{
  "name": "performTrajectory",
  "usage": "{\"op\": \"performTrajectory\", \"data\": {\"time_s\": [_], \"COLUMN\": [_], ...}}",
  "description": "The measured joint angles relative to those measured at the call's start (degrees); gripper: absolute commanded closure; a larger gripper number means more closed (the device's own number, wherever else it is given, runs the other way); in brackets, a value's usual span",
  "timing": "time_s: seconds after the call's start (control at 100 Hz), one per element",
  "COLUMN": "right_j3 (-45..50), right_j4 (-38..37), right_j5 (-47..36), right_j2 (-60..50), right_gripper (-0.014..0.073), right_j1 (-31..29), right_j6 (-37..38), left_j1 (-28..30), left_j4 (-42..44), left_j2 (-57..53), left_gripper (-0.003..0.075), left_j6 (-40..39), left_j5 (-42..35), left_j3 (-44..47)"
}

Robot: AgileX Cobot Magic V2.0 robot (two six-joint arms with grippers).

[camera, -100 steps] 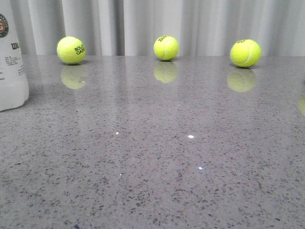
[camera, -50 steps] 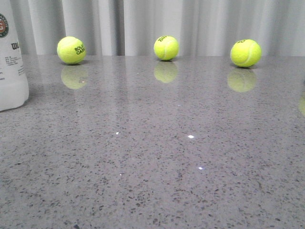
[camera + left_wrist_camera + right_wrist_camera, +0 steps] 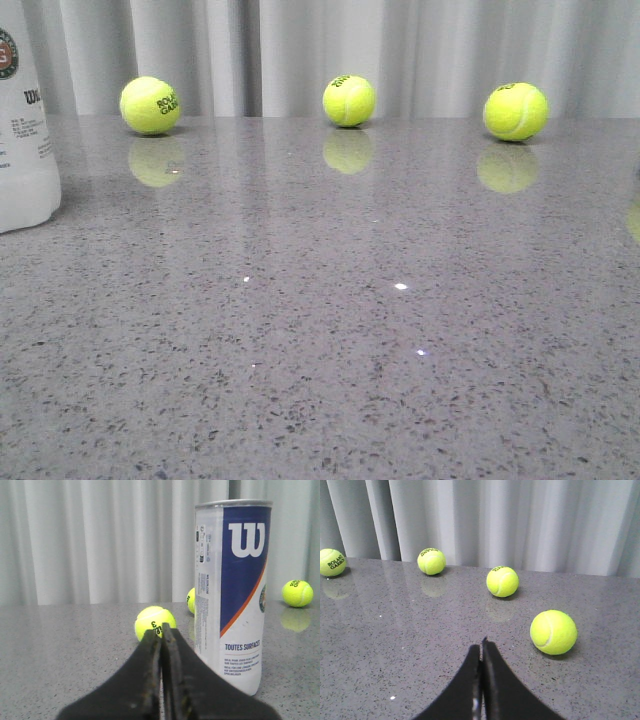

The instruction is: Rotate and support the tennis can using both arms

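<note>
The tennis can (image 3: 234,590) stands upright on the grey table, white with a navy and orange swoosh and a silver rim. In the front view only its right edge (image 3: 22,120) shows at the far left. My left gripper (image 3: 161,630) is shut and empty, low over the table, with the can a short way ahead and beside it, not touching. My right gripper (image 3: 481,645) is shut and empty over bare table, away from the can. Neither arm shows in the front view.
Three yellow-green tennis balls (image 3: 150,105) (image 3: 349,100) (image 3: 515,111) lie along the table's far edge before a grey curtain. One ball (image 3: 155,622) lies just beyond my left gripper. Another ball (image 3: 553,632) lies near my right gripper, several more farther off (image 3: 502,581).
</note>
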Motion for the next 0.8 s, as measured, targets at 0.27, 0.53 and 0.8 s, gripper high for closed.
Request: {"op": "performTrajectory", "data": {"time_s": [0.27, 0.53, 0.8], "right_j3": [0.0, 0.0, 0.0], "right_j4": [0.0, 0.0, 0.0], "right_j5": [0.0, 0.0, 0.0], "right_j2": [0.0, 0.0, 0.0], "right_gripper": [0.0662, 0.0662, 0.0662], "right_j1": [0.0, 0.0, 0.0], "right_j6": [0.0, 0.0, 0.0], "left_j1": [1.1, 1.1, 1.1], "left_j4": [0.5, 0.5, 0.5], "left_j2": [0.0, 0.0, 0.0], "left_gripper": [0.0741, 0.0741, 0.0741], "left_j6": [-0.8, -0.9, -0.9], "left_j5": [0.3, 0.5, 0.6], "left_j3": [0.0, 0.0, 0.0]}}
